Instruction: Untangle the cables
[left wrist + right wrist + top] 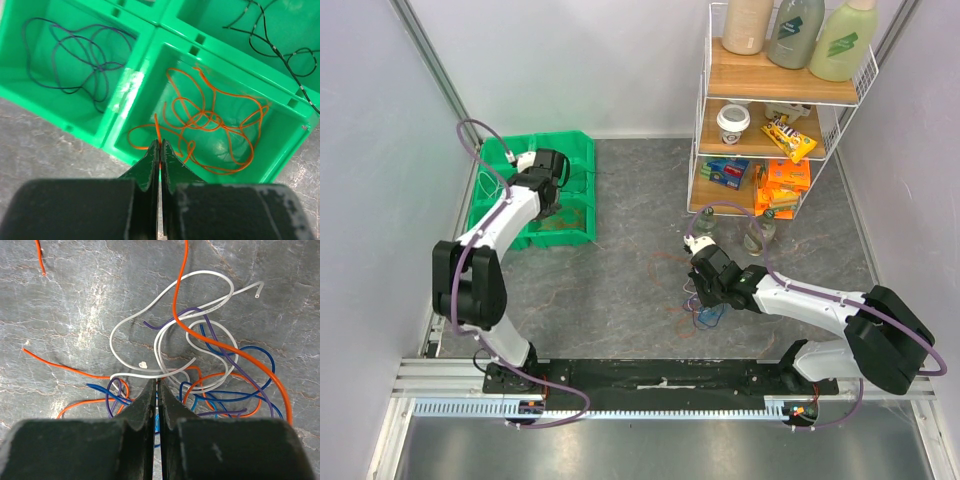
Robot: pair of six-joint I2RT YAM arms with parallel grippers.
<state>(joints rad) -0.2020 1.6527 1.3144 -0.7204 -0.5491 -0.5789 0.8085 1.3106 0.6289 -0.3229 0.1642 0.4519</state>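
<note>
Step in hand: I judge this to be sorting by colour. One wire is being delivered while the next is being picked.
Left fingers: my left gripper [160, 145] is closed on an orange wire [158, 127], directly above the orange compartment [230, 70] of the green tray [575, 150].
Right fingers: my right gripper [159, 382] is closed to a slit and appears to pinch the white wire [111, 340].
Location of cables: the tangle [700, 305] lies on the table [75, 305] at 5 o'clock from its centre, and the tray at 10 o'clock.
Next move, left: open the fingers and let the wire drop in.
Next move, right: lift slowly, since an orange strand crosses over the white loops.
Count, filled compartments: at least four. These are the orange one, purple wires [92, 55] at 9 o'clock of it, black wires [270, 45] at 1 o'clock, and white wire in another.
Count, tangle colours: four, namely white, orange, blue and purple.
Count, single strands: I cannot tell, because they overlap.
</note>
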